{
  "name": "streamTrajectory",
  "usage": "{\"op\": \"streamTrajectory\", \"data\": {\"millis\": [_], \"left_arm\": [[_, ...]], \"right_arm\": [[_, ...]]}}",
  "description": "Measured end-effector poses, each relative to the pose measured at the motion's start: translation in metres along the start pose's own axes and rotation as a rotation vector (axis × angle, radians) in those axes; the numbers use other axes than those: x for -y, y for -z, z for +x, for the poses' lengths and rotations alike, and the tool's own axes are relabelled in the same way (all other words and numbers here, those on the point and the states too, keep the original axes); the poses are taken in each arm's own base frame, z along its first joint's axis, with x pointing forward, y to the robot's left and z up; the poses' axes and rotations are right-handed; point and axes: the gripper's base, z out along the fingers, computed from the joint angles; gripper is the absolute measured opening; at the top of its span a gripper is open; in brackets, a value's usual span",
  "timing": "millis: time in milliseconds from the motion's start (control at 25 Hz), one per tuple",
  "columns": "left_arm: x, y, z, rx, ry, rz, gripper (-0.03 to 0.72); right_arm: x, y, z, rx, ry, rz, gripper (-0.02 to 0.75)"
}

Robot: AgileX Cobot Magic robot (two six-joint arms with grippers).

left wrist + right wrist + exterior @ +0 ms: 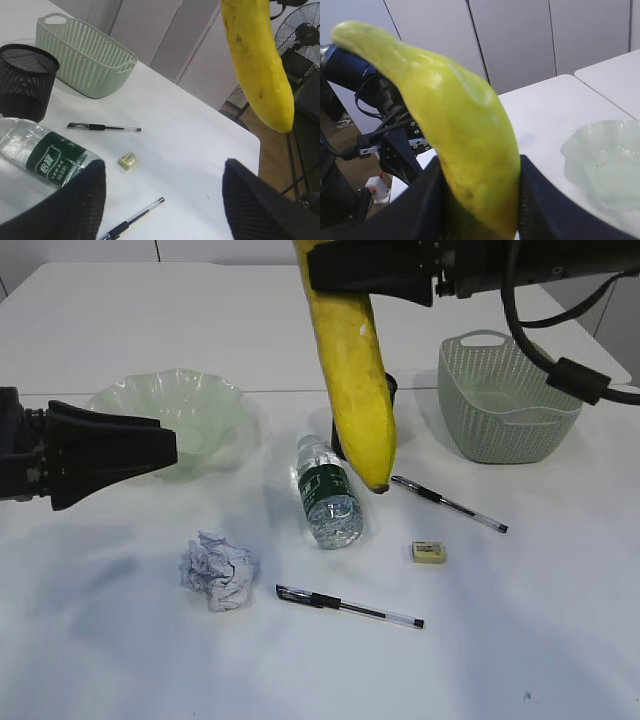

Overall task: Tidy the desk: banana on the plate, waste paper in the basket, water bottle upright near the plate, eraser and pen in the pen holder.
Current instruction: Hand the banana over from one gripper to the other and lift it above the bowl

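Yellow and a little speckled, the banana hangs nearly upright in the air, clamped around its middle by the right gripper, whose two dark fingers press against its sides in the right wrist view. Its lower tip dangles above the table, in front of the black mesh pen holder and just beside the cap end of the water bottle, which lies on its side. The right arm reaches in from the upper right, held high and roughly level over the desk. The left gripper is spread wide and holds nothing (its two black fingers frame bare tabletop in the left wrist view); it hovers well above the table at the left edge, pointing right toward the pale green plate, which sits just behind its tips. The banana is well apart from that gripper, higher and further right. On the white table a crumpled ball of waste paper lies in front of the plate, with one pen near it to the right, a second pen right of the bottle, and the small eraser between the two pens. The green woven basket stands at the back right, beside the pen holder.
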Motion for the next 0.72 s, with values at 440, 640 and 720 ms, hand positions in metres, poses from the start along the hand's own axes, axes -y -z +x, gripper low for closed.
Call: {"op": "streamTrajectory", "data": {"millis": [440, 640, 720], "left_arm": [[0.012, -0.009, -0.029, 0.035, -0.034, 0.051, 0.51], [0.026, -0.022, -0.042, 0.035, -0.081, 0.123, 0.51], [0.03, -0.026, -0.046, 0.036, -0.098, 0.147, 0.51]], "right_arm": [[-0.002, -0.003, -0.006, 0.066, 0.006, -0.008, 0.295], [-0.005, -0.006, -0.009, 0.085, 0.002, -0.019, 0.295], [-0.007, -0.01, -0.009, 0.09, 0.0, -0.031, 0.295]]}}
